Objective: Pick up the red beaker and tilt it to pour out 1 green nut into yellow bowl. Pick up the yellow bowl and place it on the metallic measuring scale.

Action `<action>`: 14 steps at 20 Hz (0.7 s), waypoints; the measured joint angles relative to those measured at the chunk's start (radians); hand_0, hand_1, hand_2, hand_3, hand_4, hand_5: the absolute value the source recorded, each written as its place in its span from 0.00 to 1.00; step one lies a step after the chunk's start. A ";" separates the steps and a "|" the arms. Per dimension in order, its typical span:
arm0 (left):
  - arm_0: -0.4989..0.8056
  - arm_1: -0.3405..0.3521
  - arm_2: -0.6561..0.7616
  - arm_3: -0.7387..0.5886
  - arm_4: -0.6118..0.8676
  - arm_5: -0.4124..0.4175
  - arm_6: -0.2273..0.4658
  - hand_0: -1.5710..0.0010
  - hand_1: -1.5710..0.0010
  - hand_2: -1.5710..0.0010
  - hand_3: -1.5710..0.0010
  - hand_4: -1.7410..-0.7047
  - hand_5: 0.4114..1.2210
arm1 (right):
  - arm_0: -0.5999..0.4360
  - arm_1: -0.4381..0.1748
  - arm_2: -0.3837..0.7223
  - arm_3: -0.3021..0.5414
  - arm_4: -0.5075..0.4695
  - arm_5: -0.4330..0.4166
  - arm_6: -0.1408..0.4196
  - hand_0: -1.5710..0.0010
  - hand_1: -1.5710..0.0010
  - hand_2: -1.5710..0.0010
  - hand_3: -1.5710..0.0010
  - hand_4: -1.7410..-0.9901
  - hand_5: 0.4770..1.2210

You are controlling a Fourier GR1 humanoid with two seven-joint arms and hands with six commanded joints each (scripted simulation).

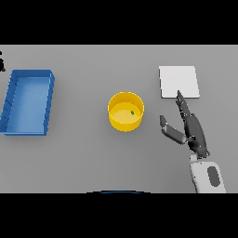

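Observation:
The yellow bowl (125, 111) stands upright at the middle of the table with one small green nut (132, 112) inside it. The flat pale square of the measuring scale (179, 82) lies at the back right. My right hand (190, 128) hovers open to the right of the bowl, apart from it, with straight fingers pointing toward the scale's near edge and the thumb spread toward the bowl. It holds nothing. No red beaker shows in this view. My left hand is almost out of sight, at the far left edge.
A blue rectangular bin (28, 101) sits at the left side of the table, with nothing visible inside it. A small dark piece of my left hand shows at the far left edge.

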 measured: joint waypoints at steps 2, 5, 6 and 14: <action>0.042 0.011 -0.015 -0.054 0.017 0.049 0.015 0.00 0.00 0.00 0.13 0.06 0.86 | 0.007 -0.002 -0.003 0.003 -0.008 0.007 0.001 1.00 1.00 1.00 1.00 0.54 0.34; 0.072 0.026 -0.042 -0.115 0.059 0.064 0.023 0.00 0.00 0.00 0.19 0.23 0.60 | -0.003 0.007 0.003 0.013 0.005 -0.005 -0.013 1.00 1.00 1.00 1.00 0.55 0.34; 0.090 0.035 -0.049 -0.135 0.076 0.072 0.019 0.00 0.00 0.00 0.31 0.36 0.54 | 0.000 0.007 0.000 0.013 0.002 -0.006 -0.015 1.00 1.00 1.00 1.00 0.55 0.34; 0.152 0.099 -0.028 -0.302 0.198 -0.089 -0.011 0.68 0.73 0.76 0.85 0.88 0.33 | 0.008 -0.007 -0.011 0.009 -0.011 0.002 -0.009 1.00 1.00 1.00 1.00 0.56 0.33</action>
